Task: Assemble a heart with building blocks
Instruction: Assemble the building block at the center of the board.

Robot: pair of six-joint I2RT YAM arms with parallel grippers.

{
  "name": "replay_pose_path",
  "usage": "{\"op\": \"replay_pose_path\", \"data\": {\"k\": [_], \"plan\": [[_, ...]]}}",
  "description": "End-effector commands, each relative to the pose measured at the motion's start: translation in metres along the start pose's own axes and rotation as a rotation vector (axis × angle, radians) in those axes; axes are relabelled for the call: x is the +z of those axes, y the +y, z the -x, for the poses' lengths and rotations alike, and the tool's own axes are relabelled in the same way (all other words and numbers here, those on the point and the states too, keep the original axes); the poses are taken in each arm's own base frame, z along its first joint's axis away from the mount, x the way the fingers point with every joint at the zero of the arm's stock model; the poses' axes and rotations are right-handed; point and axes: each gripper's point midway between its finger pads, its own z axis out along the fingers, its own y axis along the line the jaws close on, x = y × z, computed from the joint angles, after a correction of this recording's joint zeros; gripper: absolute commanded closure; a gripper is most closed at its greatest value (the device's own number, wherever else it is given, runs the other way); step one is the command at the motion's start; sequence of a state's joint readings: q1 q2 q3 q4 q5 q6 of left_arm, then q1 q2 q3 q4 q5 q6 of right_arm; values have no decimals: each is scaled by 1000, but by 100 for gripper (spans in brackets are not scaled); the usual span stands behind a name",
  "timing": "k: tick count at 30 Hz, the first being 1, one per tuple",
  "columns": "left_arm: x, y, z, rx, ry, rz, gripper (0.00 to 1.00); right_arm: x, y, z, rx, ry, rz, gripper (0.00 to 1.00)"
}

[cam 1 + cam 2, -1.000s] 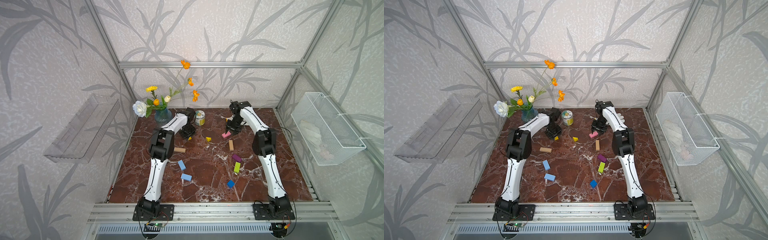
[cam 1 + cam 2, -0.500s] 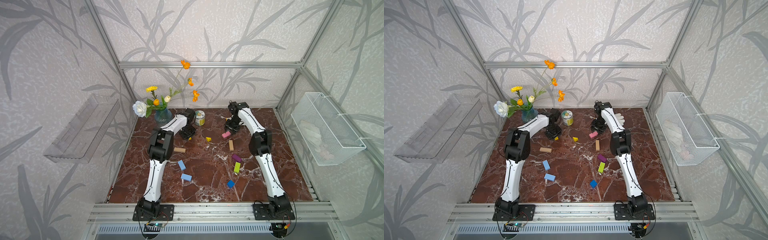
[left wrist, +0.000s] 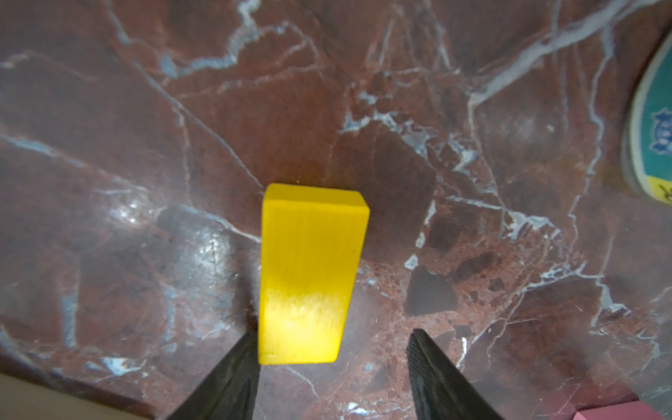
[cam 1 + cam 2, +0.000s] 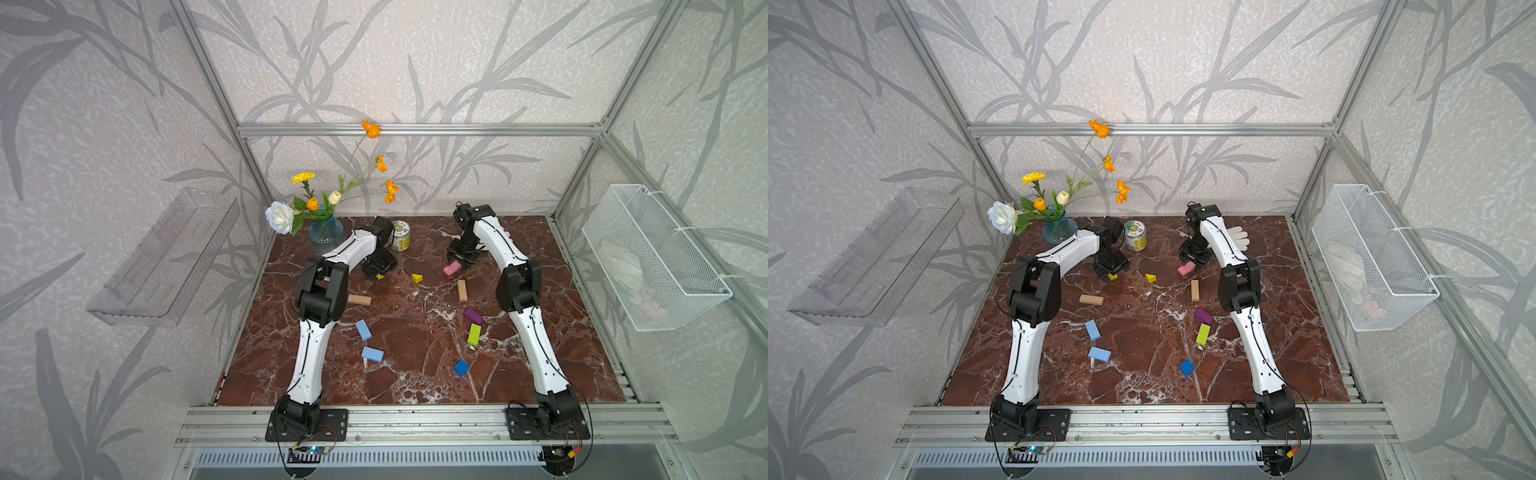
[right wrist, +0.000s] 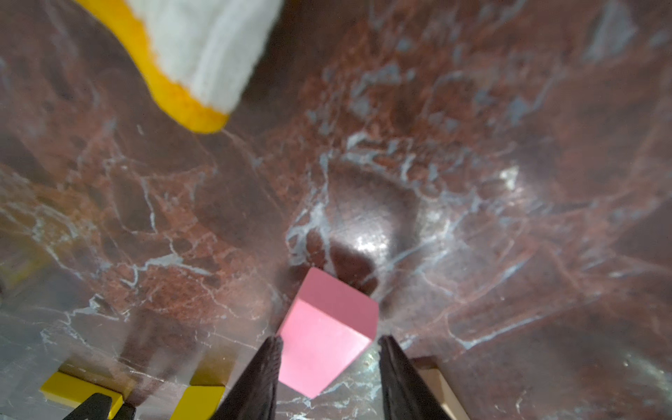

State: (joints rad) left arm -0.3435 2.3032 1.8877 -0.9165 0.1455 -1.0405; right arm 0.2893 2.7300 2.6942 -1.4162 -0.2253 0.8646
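Top view | wire basket (image 4: 698, 286) holds white cloth (image 4: 621, 266) | left hand (image 3: 334, 334) released | right hand (image 5: 329, 340) grip unclear

- left arm (image 4: 309, 361): rooted lower left of centre in both top views; upright to black elbow, forearm angled toward upper centre, wrist turned down.
- left gripper (image 4: 378, 270): pointing down, set low; jaws standing well apart in wrist view.
- right arm (image 4: 540, 353): rooted lower right; leaning inward to elbow, forearm arched over, wrist turned down.
- right gripper (image 4: 459, 259): pointing down, set low; jaws set narrower, grip unclear.
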Motion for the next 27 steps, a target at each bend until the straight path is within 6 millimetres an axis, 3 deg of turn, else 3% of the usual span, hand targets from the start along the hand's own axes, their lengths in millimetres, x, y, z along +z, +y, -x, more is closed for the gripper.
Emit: {"op": "replay_pose_path", "data": {"k": [1, 8, 16, 21, 27], "plan": [[10, 20, -17, 5, 59, 69, 34, 3, 0, 4, 8, -29, -17, 53], [11, 22, -19, 2, 60, 64, 34, 0, 3, 4, 0, -35, -10, 52], [9, 22, -18, 1, 57, 65, 34, 12, 2, 6, 3, -33, -20, 50], [8, 22, -17, -1, 57, 61, 34, 11, -7, 10, 3, -58, -64, 51], [8, 24, -17, -4, 60, 62, 34, 13, -7, 8, 5, -53, -69, 71]]}}
